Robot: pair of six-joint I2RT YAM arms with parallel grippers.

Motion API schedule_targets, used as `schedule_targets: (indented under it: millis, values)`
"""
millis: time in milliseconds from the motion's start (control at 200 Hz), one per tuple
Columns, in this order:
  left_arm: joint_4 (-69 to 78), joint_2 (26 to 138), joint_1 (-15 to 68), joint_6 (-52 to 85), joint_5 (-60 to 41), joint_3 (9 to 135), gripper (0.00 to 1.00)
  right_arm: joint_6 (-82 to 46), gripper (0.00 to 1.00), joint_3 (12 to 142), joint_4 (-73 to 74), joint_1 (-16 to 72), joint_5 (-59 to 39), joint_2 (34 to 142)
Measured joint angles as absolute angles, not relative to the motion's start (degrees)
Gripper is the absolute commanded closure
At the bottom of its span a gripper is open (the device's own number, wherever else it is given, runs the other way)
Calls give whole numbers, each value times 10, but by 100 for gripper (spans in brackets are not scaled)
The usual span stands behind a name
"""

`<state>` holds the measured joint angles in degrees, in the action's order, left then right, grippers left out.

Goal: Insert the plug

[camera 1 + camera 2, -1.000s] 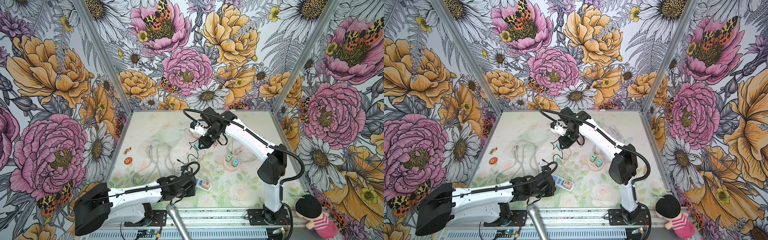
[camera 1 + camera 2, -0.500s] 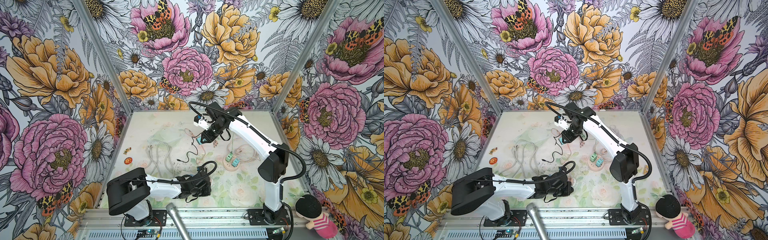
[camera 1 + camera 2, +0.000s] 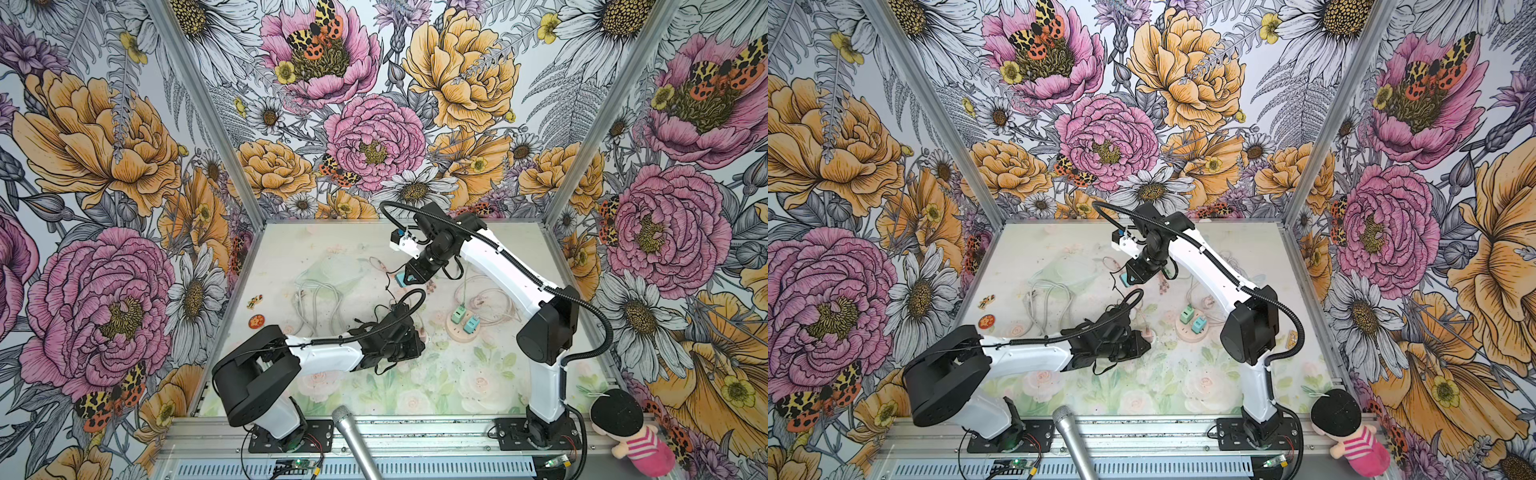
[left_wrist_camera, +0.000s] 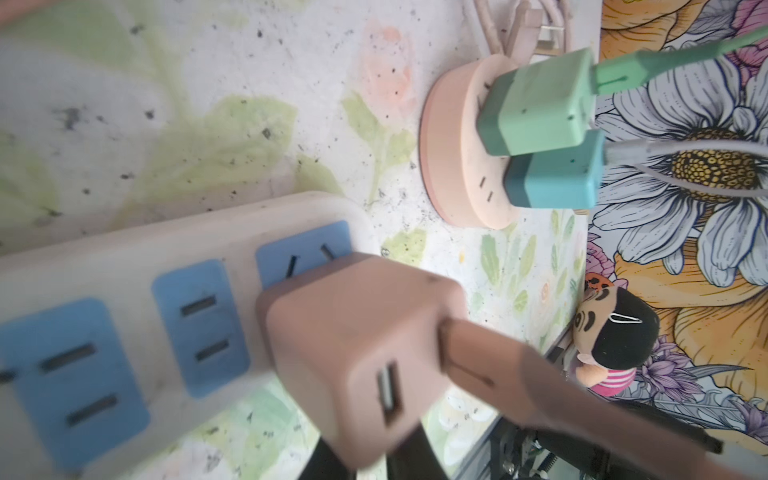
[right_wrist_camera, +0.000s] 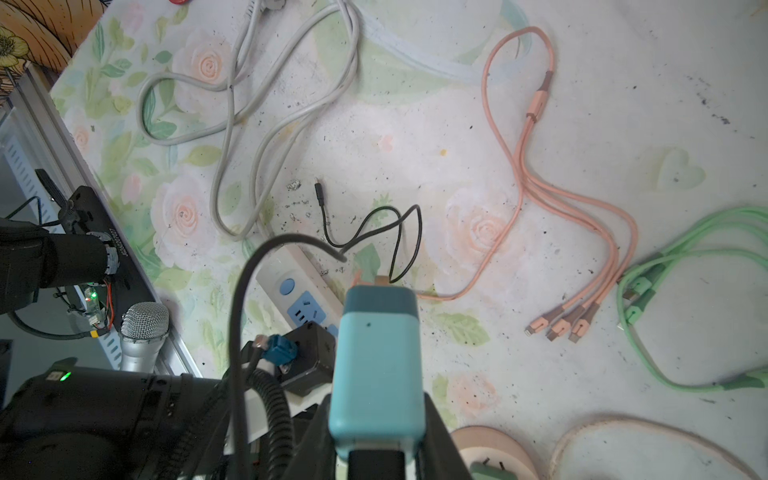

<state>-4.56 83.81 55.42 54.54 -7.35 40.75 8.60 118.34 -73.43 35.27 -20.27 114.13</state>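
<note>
Microphone (image 3: pixel 353 440) and doll (image 3: pixel 623 432) sit at the front edge. Left gripper (image 3: pixel 411 345) is low over the table (image 3: pixel 457 386), at the end of the white power strip (image 4: pixel 137 266). In the left wrist view the pink charger (image 4: pixel 357 357) sits on the strip's end blue socket, prongs hidden, with a pink cable plug in its side. Dark fingers show just under the charger. They're not gripping it; they're just a little apart. Can't tell whether they're opening.

Just past it is the round pink socket base (image 3: pixel 461 332), with a green charger (image 4: pixel 536 104) and a teal charger (image 4: pixel 557 178) plugged in side by side.

Farther back the right gripper (image 3: pixel 409 276) hangs raised above the table, jaws clamped on a light-blue charger (image 5: pixel 376 365).

On the table below and behind it lie a black cable (image 5: pixel 374 232), a looped white cord (image 5: pixel 249 104), a pink multi-head cable (image 5: pixel 519 166) and a green cable (image 5: pixel 665 291).
</note>
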Motion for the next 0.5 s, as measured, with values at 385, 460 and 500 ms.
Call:
schedule_targets:
  millis: [385, 460, 500]
  values:
    - [-273, 506, 366, 466, -39, 368, 45, 99, 100, 1207, -770, 397, -193, 1141]
    - [-276, 527, 332, 439, -49, 366, 41, 105, 100, 1221, -790, 414, -187, 1144]
    - [-266, 541, 319, 423, -58, 361, 40, 107, 100, 1229, -799, 420, -183, 1147]
